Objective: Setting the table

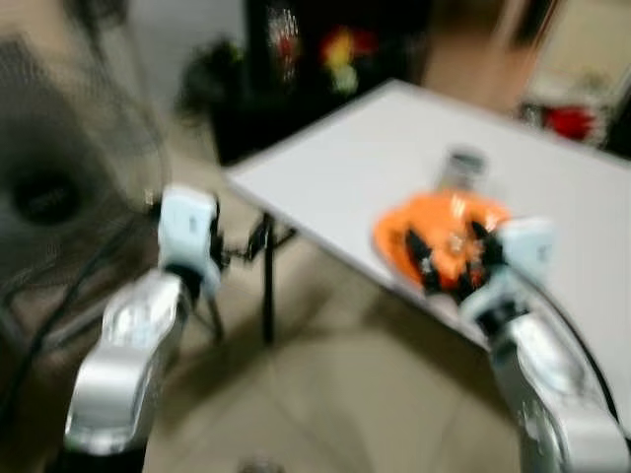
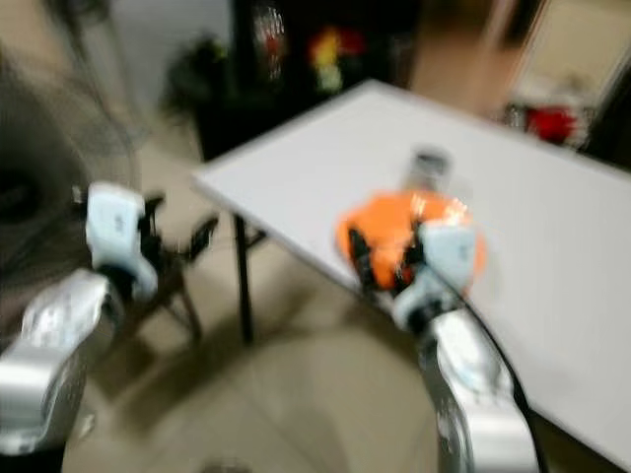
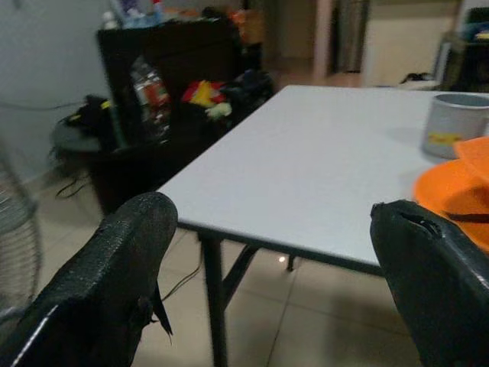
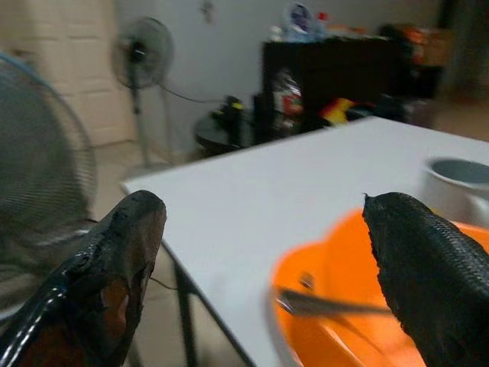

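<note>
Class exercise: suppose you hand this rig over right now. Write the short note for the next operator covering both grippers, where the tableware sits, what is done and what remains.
Left gripper: open, holding nothing, off the table's near corner.
Right gripper: open, holding nothing, at the orange bowl.
Orange bowl sits near the edge of the white table with a utensil in it; a grey mug stands just behind.
Done: bowl, utensil and mug are on the table.
Left: final arrangement, I would guess. Head views are blurred.

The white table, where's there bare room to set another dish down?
The white table is bare from its corner nearest the dark shelf across to the grey cup. It is crowded at the near edge, where the orange bowl with a utensil sits by the right gripper.
</note>
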`<state>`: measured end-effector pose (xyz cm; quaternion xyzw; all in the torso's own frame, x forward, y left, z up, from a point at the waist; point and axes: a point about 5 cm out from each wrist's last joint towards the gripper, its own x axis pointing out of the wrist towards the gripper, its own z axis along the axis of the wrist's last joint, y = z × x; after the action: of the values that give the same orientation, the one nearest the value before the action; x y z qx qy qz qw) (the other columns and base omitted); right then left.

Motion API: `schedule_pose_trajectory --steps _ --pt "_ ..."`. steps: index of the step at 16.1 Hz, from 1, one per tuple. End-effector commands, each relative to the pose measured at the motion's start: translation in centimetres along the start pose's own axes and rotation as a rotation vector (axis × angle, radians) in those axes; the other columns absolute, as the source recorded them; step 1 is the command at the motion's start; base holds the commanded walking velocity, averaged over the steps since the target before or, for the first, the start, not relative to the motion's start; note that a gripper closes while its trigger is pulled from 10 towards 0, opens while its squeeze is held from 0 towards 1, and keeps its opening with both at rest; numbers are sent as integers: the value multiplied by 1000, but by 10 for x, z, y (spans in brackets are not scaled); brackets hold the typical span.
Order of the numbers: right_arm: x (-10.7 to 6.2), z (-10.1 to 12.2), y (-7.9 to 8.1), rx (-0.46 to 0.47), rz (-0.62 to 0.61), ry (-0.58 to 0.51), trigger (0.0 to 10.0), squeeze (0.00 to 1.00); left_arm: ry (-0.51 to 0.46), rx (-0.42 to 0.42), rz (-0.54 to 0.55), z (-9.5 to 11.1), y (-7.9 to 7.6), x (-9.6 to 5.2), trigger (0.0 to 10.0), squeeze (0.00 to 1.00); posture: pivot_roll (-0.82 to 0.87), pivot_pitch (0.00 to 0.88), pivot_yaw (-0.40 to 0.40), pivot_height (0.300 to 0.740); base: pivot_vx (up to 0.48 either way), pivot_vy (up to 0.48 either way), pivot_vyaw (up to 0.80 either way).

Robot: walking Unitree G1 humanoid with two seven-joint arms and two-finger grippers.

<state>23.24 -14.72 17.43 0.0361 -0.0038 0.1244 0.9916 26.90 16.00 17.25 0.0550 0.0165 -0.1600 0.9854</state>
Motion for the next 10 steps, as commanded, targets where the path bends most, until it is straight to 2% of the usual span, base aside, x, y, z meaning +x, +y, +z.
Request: schedule_pose_trajectory --steps 1,4,5,8,10 --pt "-1 5 -5 4 -9 -15 10000 1000 4 -2 -17 2 -5 3 10000 0 50 0 2 740 0 0 800" --pt "1 5 -4 13 -3 -19 10000 1000 17 34 27 0 -3 4 10000 0 61 0 -2 740 0 0 800" --pt "4 6 -6 -15 -25 -27 10000 1000 14 45 37 0 -2 4 10000 0 61 0 -5 740 0 0 800" --pt "4 3 -7 -22 -26 -3 10000 1000 15 58 5 0 -9 5 10000 0 56 0 -9 740 0 0 800" --pt "4 -1 -7 -8 -18 32 10000 1000 2 33 59 1 -7 8 10000 0 52 0 -8 740 0 0 800"
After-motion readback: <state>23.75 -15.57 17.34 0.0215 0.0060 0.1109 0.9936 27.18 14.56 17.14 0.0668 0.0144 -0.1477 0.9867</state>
